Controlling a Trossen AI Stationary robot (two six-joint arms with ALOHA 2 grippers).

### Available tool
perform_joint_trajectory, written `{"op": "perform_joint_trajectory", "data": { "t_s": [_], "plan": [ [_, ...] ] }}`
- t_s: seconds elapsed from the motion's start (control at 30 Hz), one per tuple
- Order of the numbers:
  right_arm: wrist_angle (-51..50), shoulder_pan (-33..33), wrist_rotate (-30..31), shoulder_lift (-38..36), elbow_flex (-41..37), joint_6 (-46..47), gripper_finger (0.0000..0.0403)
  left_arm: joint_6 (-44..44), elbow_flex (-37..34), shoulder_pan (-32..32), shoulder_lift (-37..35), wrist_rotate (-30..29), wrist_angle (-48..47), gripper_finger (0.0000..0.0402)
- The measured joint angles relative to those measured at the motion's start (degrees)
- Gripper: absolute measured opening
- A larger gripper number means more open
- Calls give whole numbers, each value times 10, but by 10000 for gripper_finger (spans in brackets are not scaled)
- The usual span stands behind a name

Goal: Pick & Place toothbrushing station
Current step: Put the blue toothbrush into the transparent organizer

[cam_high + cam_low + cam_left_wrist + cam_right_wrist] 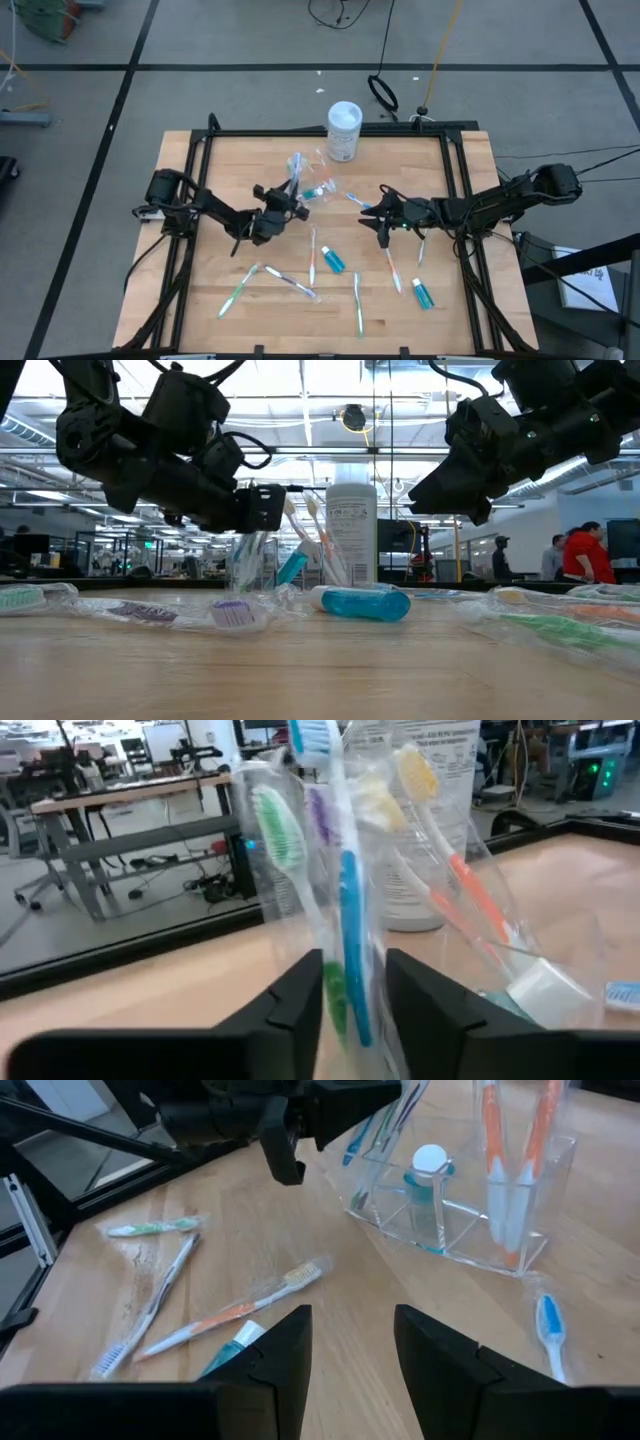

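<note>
A pale wooden table framed in black bars is seen from above on a grey floor marked with dark lines. Beyond it, in the low view, an open workroom with ceiling lights, desks and people at the far side is shown.

A clear plastic holder stands near the table's centre, towards twelve o'clock, just in front of a white cylindrical container. Upright toothbrushes are held in it, heads up, with a blue toothpaste tube standing cap up in a compartment.

The left gripper is placed at the holder's nine o'clock side; its fingers are set narrowly apart with wrapped brushes standing between them, though contact cannot be told. The right gripper is held at three o'clock of the holder, jaws apart and empty.

Loose wrapped toothbrushes lie flat towards six o'clock, long axes mostly running between twelve and six, some slanted. Two blue tubes lie among them.
</note>
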Motion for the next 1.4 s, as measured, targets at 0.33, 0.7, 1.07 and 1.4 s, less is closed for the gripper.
{"op": "perform_joint_trajectory", "data": {
  "t_s": [0.33,0.7,1.07,1.4],
  "plan": [
    [5,-4,2,0,0,-64,134,127,4,-51,-100,-7,8,165],
    [21,-29,2,0,0,-109,134,158,103,102,-210,409,-221,166],
    [20,-66,0,0,0,-124,134,113,316,194,-115,501,-587,166],
    [12,-77,0,0,0,-147,134,81,320,196,-93,522,-621,166]
  ]
}}
